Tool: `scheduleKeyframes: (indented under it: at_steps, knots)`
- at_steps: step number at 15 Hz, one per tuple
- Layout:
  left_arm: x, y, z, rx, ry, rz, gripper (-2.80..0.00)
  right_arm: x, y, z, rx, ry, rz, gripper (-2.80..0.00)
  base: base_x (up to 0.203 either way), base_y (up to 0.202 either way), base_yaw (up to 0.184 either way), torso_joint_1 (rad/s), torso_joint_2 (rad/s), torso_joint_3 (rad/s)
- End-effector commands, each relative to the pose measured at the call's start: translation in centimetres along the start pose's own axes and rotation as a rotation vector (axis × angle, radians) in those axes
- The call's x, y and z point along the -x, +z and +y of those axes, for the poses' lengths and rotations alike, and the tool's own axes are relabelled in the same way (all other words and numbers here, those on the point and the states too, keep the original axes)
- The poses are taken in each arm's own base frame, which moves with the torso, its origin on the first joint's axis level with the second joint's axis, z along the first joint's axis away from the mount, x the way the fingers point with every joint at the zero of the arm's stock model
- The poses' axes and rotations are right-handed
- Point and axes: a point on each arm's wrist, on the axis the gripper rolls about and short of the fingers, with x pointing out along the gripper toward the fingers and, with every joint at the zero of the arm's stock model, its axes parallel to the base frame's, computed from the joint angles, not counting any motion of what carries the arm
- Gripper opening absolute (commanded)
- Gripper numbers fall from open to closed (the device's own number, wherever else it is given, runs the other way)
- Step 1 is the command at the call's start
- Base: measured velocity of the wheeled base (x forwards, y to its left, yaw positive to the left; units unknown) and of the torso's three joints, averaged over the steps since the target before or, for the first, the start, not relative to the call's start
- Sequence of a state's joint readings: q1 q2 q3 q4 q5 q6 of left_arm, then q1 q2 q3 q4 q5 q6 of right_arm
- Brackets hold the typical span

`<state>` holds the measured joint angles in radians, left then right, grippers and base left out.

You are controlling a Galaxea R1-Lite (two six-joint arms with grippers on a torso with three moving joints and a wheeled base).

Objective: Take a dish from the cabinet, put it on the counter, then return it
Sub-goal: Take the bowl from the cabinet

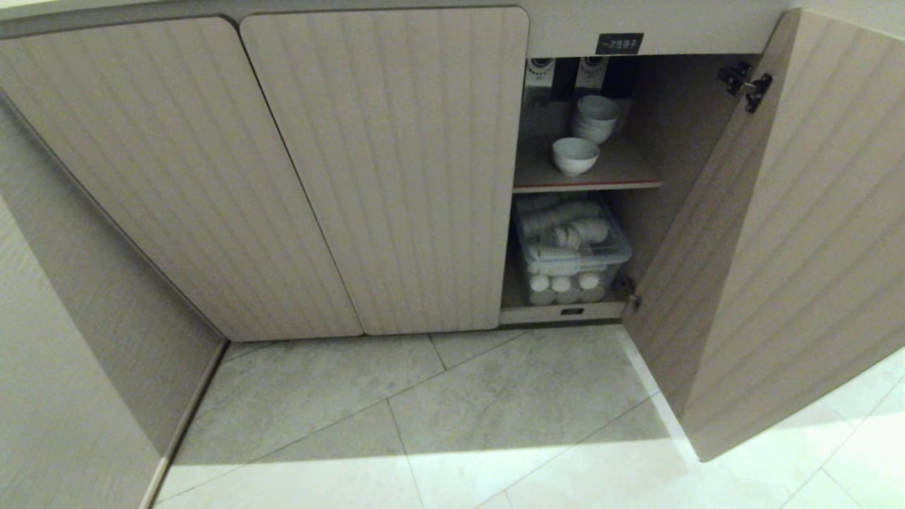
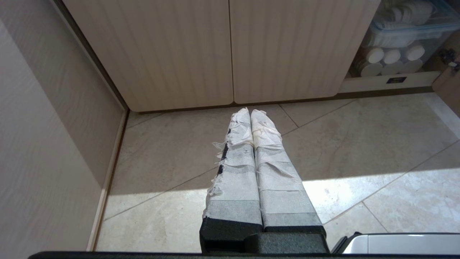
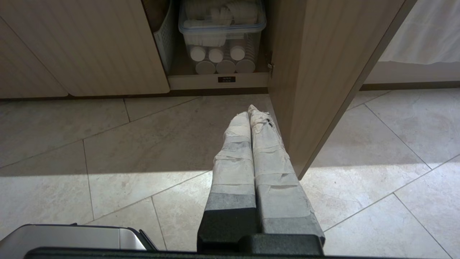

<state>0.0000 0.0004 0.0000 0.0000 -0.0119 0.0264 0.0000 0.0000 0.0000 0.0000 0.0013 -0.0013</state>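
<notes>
The dish [image 1: 574, 155] sits on the cabinet [image 1: 640, 106]'s red-edged shelf [image 1: 587, 185], a bowl stack [image 1: 595, 118] at its 1 o'clock, a clear bin [image 1: 571, 249] below. The open door [image 1: 792, 233] stands at 3 o'clock. Left gripper [image 2: 250, 112] and right gripper [image 3: 248, 110] are clenched empty over floor tiles [image 1: 452, 410].

I see the cabinet's [image 1: 396, 170] red-edged shelf [image 1: 615, 173] carrying one bowl [image 1: 575, 155] in front, a bowl stack [image 1: 595, 118] just behind. Below, clear tub [image 1: 573, 247] of white ware. Tiled floor [image 1: 495, 410] outside.
</notes>
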Motion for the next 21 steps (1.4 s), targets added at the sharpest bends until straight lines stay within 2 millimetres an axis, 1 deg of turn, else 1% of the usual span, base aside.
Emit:
scheduleKeyframes:
  at_steps: [1,3,21]
  knots:
    - [0.0,0.0,0.0,0.0,0.001,0.0,-2.8,0.0,0.0,0.0,0.0,0.0,0.0,-2.8,0.0,0.0,0.0,0.0,0.0,0.0]
    - [0.0,0.0,0.01,0.002,0.003,0.0,-2.8,0.0,0.0,0.0,0.0,0.0,0.0,-2.8,0.139,0.0,0.004,-0.001,0.0,0.004]
    - [0.0,0.0,0.01,0.0,0.004,0.0,-2.8,0.0,0.0,0.0,0.0,0.0,0.0,-2.8,0.197,0.0,0.0,0.004,0.0,0.001]
